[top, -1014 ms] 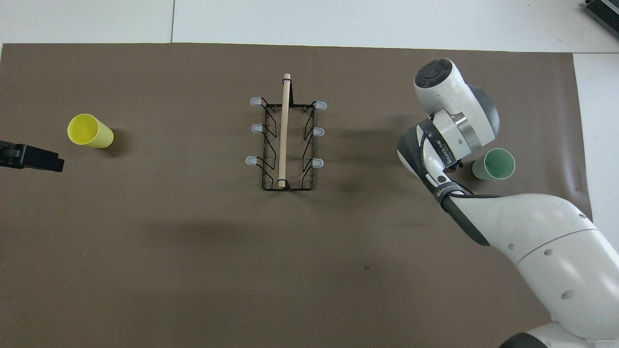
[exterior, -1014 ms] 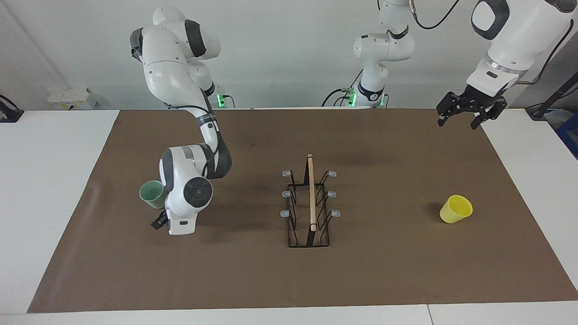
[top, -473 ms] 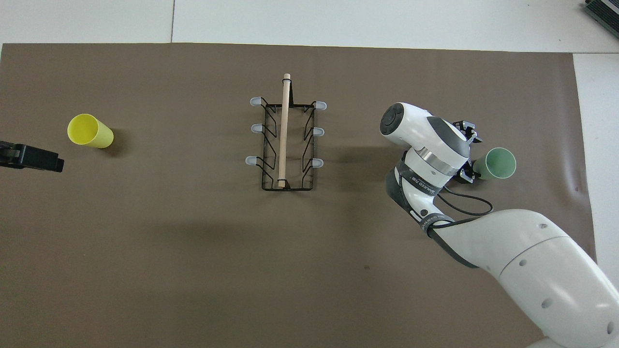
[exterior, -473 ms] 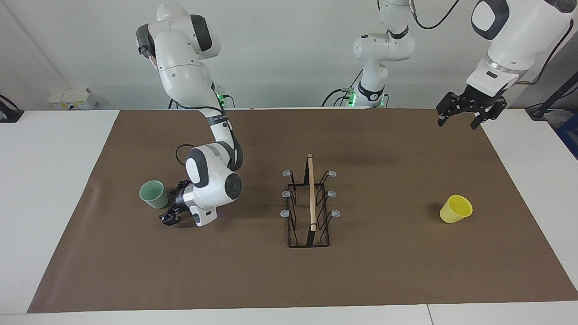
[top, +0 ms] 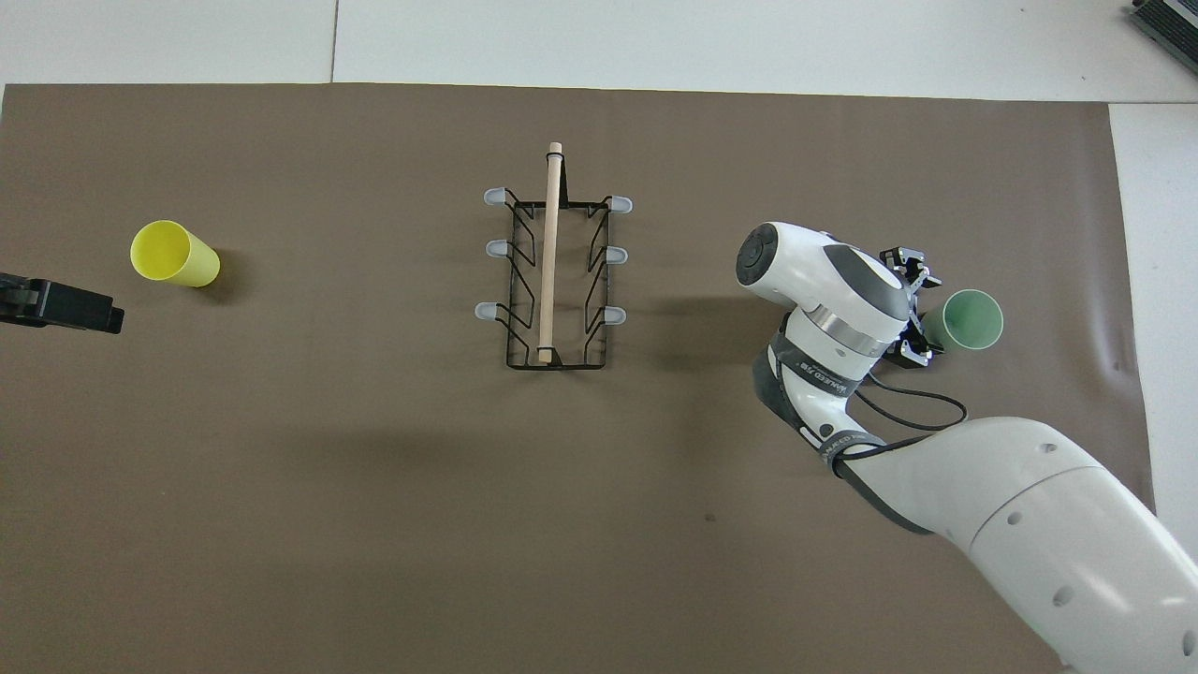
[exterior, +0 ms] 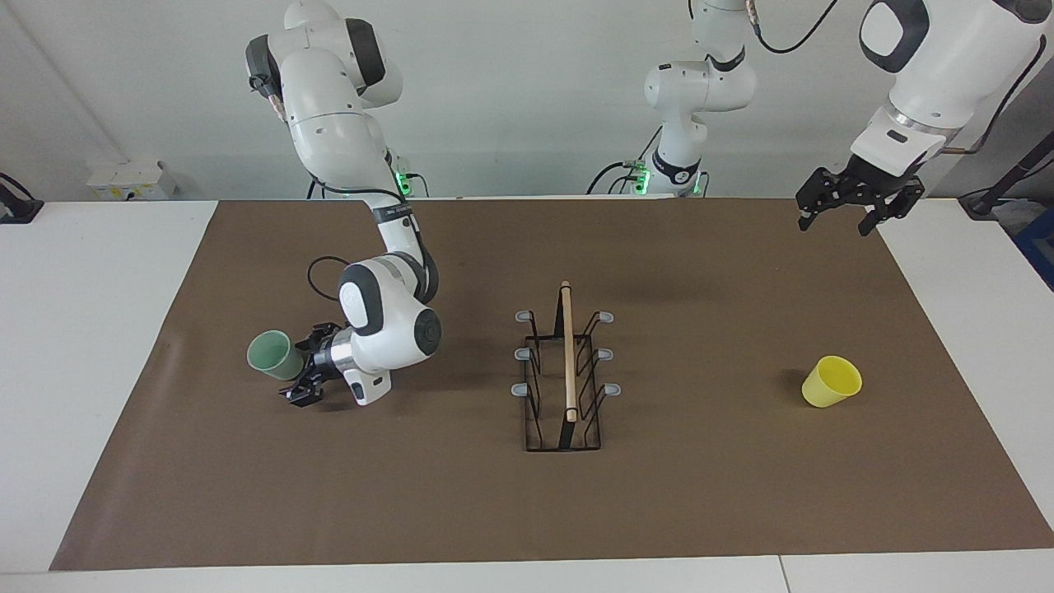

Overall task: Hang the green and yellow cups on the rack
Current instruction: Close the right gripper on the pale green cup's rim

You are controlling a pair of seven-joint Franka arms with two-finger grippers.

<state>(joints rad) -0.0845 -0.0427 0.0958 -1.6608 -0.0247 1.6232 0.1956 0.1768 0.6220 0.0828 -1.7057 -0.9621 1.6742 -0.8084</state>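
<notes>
Facing view: right gripper (exterior: 300, 369) low on the mat, jaws spread either side of the upright green cup (exterior: 270, 356).
Overhead view: left gripper (top: 58, 309) waits open near the yellow cup (top: 174, 254); rack (top: 554, 271) stands mid-table, empty.

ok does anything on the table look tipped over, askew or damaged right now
Nothing looks damaged or spilled. The green cup stands upright by the right gripper, whose open jaws sit around its base end. The yellow cup stands untouched, the rack is square with bare prongs, and the left gripper waits, open.
</notes>
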